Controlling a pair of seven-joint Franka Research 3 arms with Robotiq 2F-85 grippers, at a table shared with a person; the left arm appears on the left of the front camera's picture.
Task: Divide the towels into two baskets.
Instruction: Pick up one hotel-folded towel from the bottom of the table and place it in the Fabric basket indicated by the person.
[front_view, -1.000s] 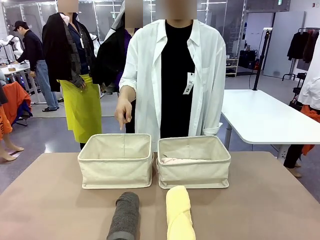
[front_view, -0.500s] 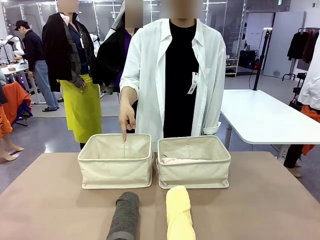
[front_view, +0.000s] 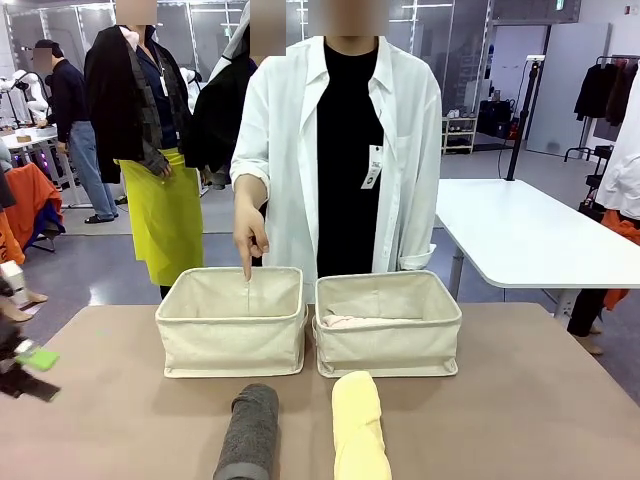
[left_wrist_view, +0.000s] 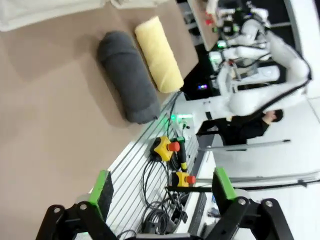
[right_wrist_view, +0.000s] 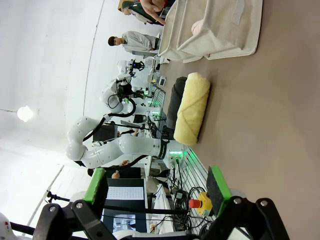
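Two cream canvas baskets stand side by side at mid-table, the left basket (front_view: 232, 335) and the right basket (front_view: 388, 340). A pale pink towel (front_view: 345, 322) lies in the right one. A dark grey towel (front_view: 250, 432) and a pale yellow towel (front_view: 358, 425) lie rolled on the table in front of them. The person's hand (front_view: 248, 238) points a finger down into the left basket. My left gripper (front_view: 28, 362) shows blurred at the left table edge; in its wrist view it (left_wrist_view: 162, 192) is open, with the grey towel (left_wrist_view: 127, 75) and yellow towel (left_wrist_view: 159, 52) ahead. My right gripper (right_wrist_view: 157, 187) is open, with nothing held, facing the yellow towel (right_wrist_view: 192, 107).
The brown table (front_view: 520, 400) has free room left and right of the towels. The person in a white shirt stands just behind the baskets. A white table (front_view: 520, 230) stands at the back right. Cables and yellow stop buttons (left_wrist_view: 165, 147) lie past the table's near edge.
My left gripper has come into the front view at the left edge. The person's pointing hand has dropped a little toward the left basket. The towels have not moved.
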